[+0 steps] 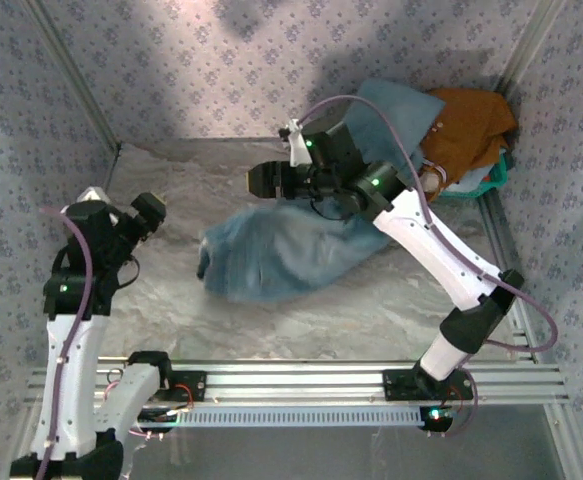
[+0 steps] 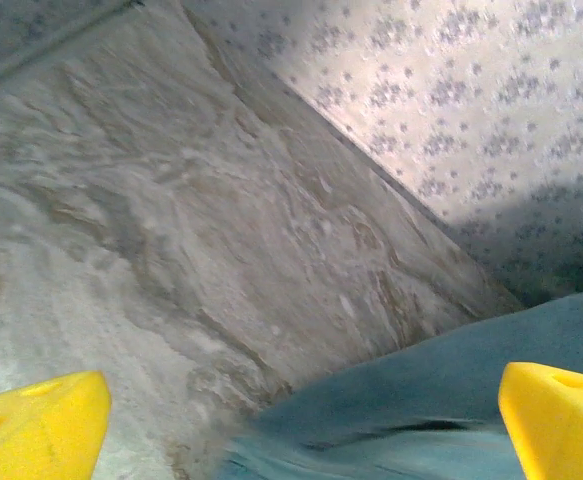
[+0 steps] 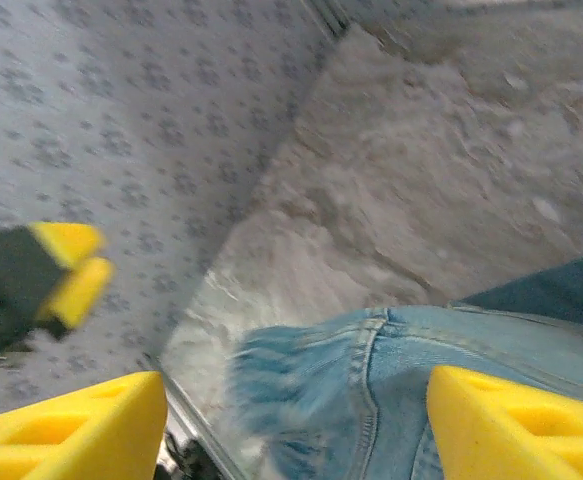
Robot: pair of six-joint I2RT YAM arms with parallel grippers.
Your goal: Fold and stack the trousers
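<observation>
While one pair of light blue faded denim trousers [image 1: 281, 258] lies crumpled in the middle of the grey marbled table [image 1: 171, 170], two grippers stand close to it. The left gripper [image 2: 296, 440], near the trousers' left edge, has its yellow fingers [image 2: 41, 425] spread wide and empty. The right gripper [image 3: 291, 430] is released too, with a seamed, blurred denim edge lying loose beneath it. One orange-brown garment [image 1: 466, 125] and one grey-blue cloth [image 1: 396, 105] are piled in the far right corner, with the white right arm [image 1: 441, 250] crossing in front.
</observation>
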